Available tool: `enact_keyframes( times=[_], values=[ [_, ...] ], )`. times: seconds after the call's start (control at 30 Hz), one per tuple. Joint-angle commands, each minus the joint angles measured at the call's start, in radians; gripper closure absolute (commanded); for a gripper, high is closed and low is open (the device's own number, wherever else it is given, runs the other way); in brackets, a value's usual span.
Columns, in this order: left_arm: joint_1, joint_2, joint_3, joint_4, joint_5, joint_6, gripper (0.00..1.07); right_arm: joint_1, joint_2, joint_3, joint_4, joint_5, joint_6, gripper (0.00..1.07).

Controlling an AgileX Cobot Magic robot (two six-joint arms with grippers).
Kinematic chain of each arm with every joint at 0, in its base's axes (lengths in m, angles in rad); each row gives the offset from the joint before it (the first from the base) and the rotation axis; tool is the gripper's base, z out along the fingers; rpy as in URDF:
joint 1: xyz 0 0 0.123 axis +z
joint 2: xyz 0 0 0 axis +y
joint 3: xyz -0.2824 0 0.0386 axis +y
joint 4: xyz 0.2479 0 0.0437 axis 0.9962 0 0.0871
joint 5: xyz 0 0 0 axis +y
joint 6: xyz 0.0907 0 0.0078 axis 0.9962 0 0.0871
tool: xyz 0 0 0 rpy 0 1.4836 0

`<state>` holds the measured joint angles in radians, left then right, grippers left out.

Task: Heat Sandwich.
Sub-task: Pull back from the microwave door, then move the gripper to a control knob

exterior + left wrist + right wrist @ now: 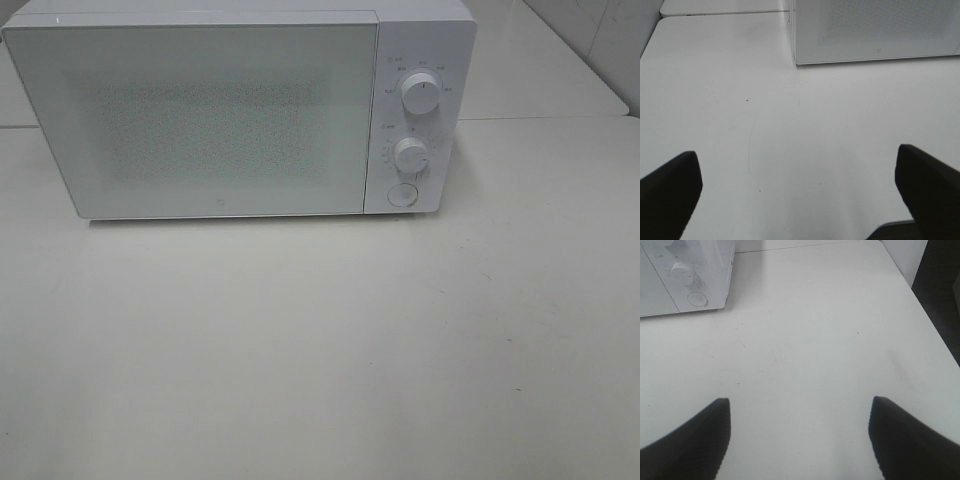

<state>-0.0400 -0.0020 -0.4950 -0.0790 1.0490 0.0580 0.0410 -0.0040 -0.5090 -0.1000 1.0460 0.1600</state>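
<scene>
The sandwich is out of view in all three frames. A white microwave (230,110) stands at the back of the table with its door shut, two knobs (421,93) and a round button (402,195) on its right panel. My left gripper (797,192) hovers open over bare table in front of the microwave's left corner (795,57), nothing between its dark fingers (670,192). My right gripper (800,437) is open too, over bare table to the right of the microwave's control panel (690,285), holding nothing. Neither arm shows in the exterior high view.
The white table (320,350) spreads in front of the microwave. A seam (540,118) separates it from another table behind. The table's right edge (935,325) drops to a dark floor in the right wrist view.
</scene>
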Motion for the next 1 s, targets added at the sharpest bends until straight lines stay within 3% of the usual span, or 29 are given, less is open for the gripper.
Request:
enact_keyframes(
  times=[0.03,1.0],
  values=[
    [0.004,-0.024,0.003,-0.001,-0.012,0.000,0.09,-0.005,-0.027,0.003,0.001,-0.004,-0.005,0.33],
    [0.004,-0.024,0.003,-0.001,-0.012,0.000,0.09,-0.005,-0.027,0.003,0.012,-0.004,-0.003,0.32]
  ],
)
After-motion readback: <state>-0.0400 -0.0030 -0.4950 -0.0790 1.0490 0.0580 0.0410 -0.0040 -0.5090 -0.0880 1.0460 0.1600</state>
